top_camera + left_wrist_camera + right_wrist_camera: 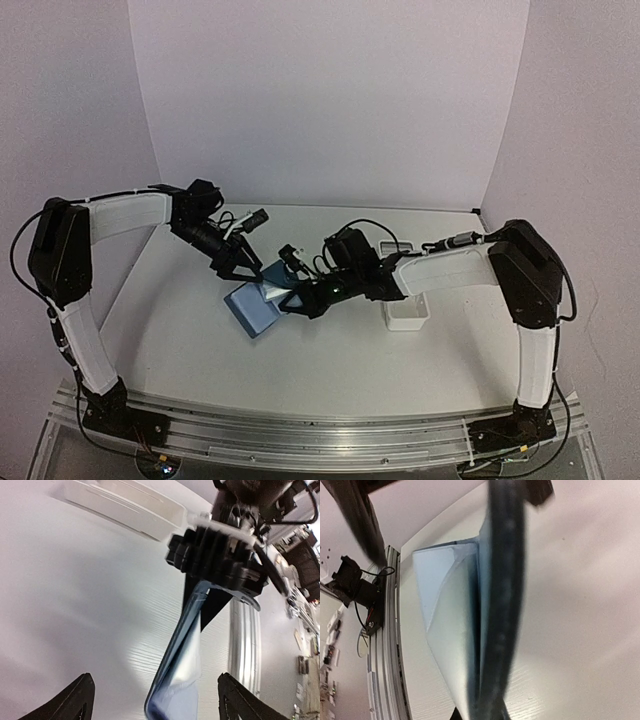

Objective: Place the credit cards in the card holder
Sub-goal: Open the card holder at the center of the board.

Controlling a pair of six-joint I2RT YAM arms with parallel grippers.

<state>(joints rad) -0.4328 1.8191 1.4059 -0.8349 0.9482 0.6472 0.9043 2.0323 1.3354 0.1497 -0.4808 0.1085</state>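
The blue card holder (252, 310) is held up off the table at the centre-left, its flap lifted up on edge. My right gripper (303, 298) is shut on that flap; in the right wrist view the dark flap edge (502, 605) runs up from the jaws (485, 715), with the pale inner pocket (450, 620) opened to its left. My left gripper (243, 270) hovers just above the holder, open and empty; in the left wrist view its fingers (80, 700) stand wide on either side of the raised flap (182, 645). No separate credit card shows clearly.
A long white tray (405, 312) stands right of the holder, under my right arm; it also shows in the left wrist view (125, 510). The table's metal rail (245, 645) runs along the near edge. Walls enclose the back and sides.
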